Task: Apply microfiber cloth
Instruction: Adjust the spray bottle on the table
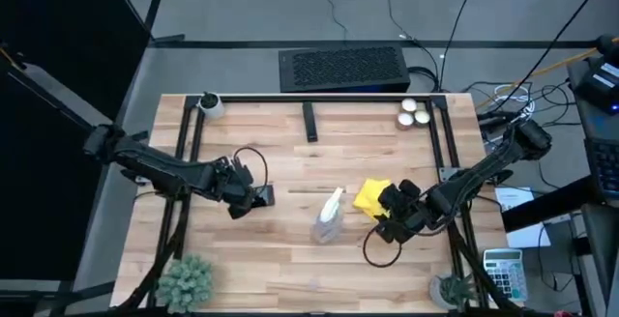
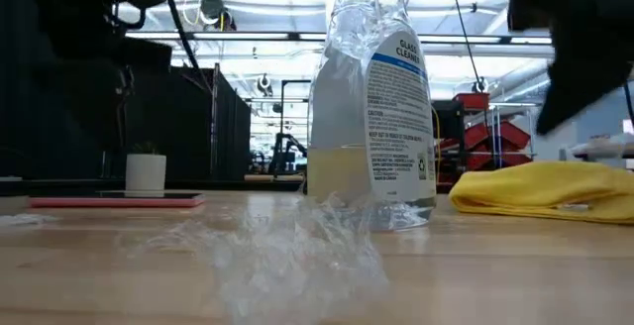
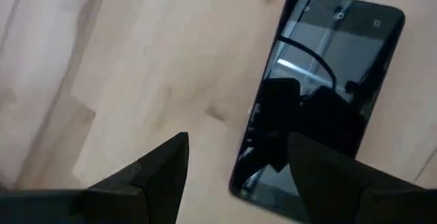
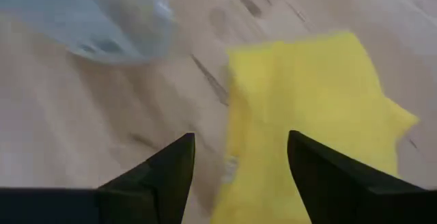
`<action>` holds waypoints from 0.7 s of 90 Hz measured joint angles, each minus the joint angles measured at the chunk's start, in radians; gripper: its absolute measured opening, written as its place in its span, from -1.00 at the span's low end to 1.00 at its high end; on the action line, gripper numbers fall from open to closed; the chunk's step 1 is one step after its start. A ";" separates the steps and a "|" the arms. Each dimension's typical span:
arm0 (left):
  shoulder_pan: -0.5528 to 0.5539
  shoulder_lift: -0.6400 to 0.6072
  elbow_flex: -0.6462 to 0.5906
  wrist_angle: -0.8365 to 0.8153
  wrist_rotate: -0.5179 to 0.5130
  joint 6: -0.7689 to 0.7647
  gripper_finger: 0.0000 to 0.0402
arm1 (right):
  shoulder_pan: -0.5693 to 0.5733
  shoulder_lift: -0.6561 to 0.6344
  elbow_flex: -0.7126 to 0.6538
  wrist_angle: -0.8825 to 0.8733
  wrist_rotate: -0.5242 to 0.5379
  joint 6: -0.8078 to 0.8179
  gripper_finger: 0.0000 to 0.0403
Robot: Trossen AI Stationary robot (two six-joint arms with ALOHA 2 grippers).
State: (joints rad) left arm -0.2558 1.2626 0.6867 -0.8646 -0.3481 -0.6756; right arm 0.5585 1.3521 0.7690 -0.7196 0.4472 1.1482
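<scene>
While spread wide, right gripper [image 4: 239, 176] hovers above microfiber cloth [image 4: 314, 115].

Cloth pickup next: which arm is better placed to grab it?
Right. The right gripper hangs open directly over the yellow cloth, by the spray bottle. The left gripper is open over the phone, across the table.

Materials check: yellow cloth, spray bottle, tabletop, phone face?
Microfiber cloth: soft matte fabric, lying in rumpled folds. Spray bottle: clear, likely plastic; pale liquid shows through, printed label. Table: light wood, visible grain and plank seams. Phone: glossy black, probably glass; it mirrors ceiling lights.
</scene>
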 joint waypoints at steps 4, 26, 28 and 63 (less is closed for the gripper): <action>0.000 0.000 -0.015 0.021 0.000 0.000 0.13 | -0.006 0.020 -0.010 0.002 -0.005 0.025 0.05; -0.008 -0.003 -0.027 0.029 0.001 0.002 0.13 | 0.043 0.025 0.027 0.258 -0.139 -0.100 0.05; -0.008 -0.003 -0.026 0.030 0.001 0.004 0.13 | 0.053 0.026 0.027 0.324 -0.151 -0.129 0.05; -0.008 -0.003 -0.024 0.075 0.000 0.007 0.13 | 0.046 0.409 0.026 1.391 -0.155 -0.705 0.05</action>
State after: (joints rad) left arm -0.2642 1.2594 0.6628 -0.7895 -0.3485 -0.6682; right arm 0.6042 1.7610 0.7952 0.6713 0.2924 0.4428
